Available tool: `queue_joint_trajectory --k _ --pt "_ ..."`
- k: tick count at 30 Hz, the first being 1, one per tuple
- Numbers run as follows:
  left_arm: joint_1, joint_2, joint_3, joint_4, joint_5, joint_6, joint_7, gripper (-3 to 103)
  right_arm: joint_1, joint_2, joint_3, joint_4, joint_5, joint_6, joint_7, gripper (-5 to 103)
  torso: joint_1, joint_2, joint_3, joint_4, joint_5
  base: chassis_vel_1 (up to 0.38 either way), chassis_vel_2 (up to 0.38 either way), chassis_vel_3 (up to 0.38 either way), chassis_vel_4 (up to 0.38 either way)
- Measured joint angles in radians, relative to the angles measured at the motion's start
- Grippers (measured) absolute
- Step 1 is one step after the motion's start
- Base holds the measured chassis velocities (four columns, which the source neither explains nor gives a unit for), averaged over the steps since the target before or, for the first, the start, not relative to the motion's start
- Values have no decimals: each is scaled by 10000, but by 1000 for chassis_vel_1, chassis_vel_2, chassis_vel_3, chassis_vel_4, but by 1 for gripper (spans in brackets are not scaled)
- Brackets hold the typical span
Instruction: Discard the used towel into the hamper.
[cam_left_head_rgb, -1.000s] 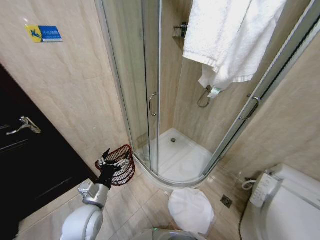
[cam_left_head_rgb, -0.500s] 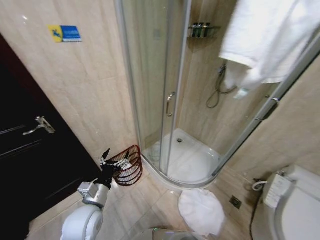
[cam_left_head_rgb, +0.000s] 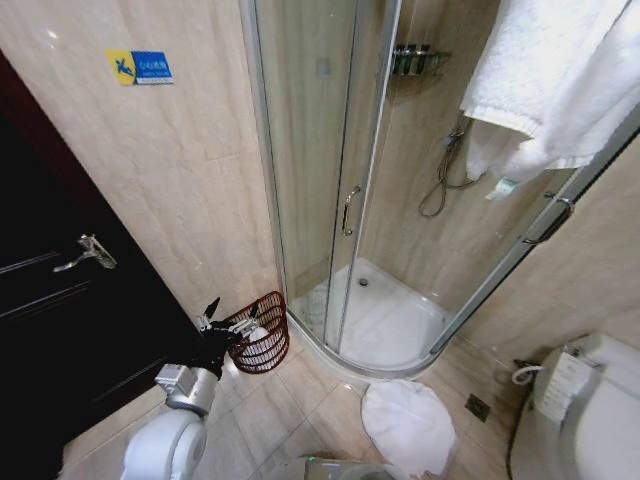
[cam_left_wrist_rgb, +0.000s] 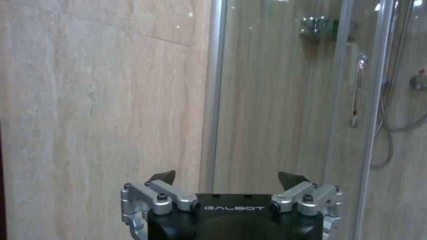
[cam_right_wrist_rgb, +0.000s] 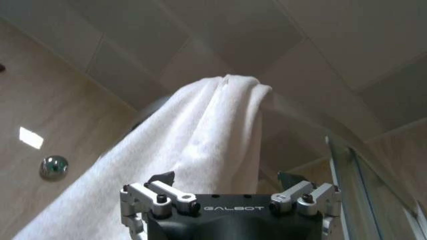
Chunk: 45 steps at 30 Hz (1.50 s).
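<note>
A white towel (cam_left_head_rgb: 545, 80) hangs high at the upper right of the head view, in front of the shower enclosure. Seen from the right wrist, the towel (cam_right_wrist_rgb: 200, 135) rises just beyond my right gripper (cam_right_wrist_rgb: 227, 177), whose fingers stand wide apart and open, pointing up toward the ceiling. The hamper (cam_left_head_rgb: 262, 335), a small reddish-brown wire basket, stands on the floor against the wall beside the shower's edge. My left gripper (cam_left_head_rgb: 225, 320) is held low just left of the hamper. In its own wrist view the left gripper (cam_left_wrist_rgb: 227, 177) is open and holds nothing.
A curved glass shower enclosure (cam_left_head_rgb: 345, 210) with a white tray fills the middle. A dark door (cam_left_head_rgb: 60, 300) is on the left and a toilet (cam_left_head_rgb: 585, 420) at the lower right. A white round bundle (cam_left_head_rgb: 408, 425) lies on the tiled floor.
The whole head picture has shifted, with shower, towel and hamper sliding to the right, so the camera has moved. My left arm keeps the same pose.
</note>
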<state>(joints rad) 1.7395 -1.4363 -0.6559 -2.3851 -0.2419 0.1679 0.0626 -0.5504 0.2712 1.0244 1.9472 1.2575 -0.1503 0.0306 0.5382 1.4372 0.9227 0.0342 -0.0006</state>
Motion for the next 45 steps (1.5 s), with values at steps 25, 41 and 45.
queue_joint_trajectory --k 25,41,45 --pt "0 0 -1 0 0 0 -2 100 10142 4663 -8839 -3247 -3759 -562 1293 100 1 -2 1 2 9 0 0 0 0" --pt "0 1 -1 0 0 1 -1 100 11003 6293 -9115 -4740 -6222 -1096 2331 100 1 -2 1 5 5 0 0 0 0" --pt "0 1 -1 -1 1 0 -2 100 11062 6230 -9037 -5034 -6376 -1111 2330 100 0 -2 1 2 11 0 0 0 0"
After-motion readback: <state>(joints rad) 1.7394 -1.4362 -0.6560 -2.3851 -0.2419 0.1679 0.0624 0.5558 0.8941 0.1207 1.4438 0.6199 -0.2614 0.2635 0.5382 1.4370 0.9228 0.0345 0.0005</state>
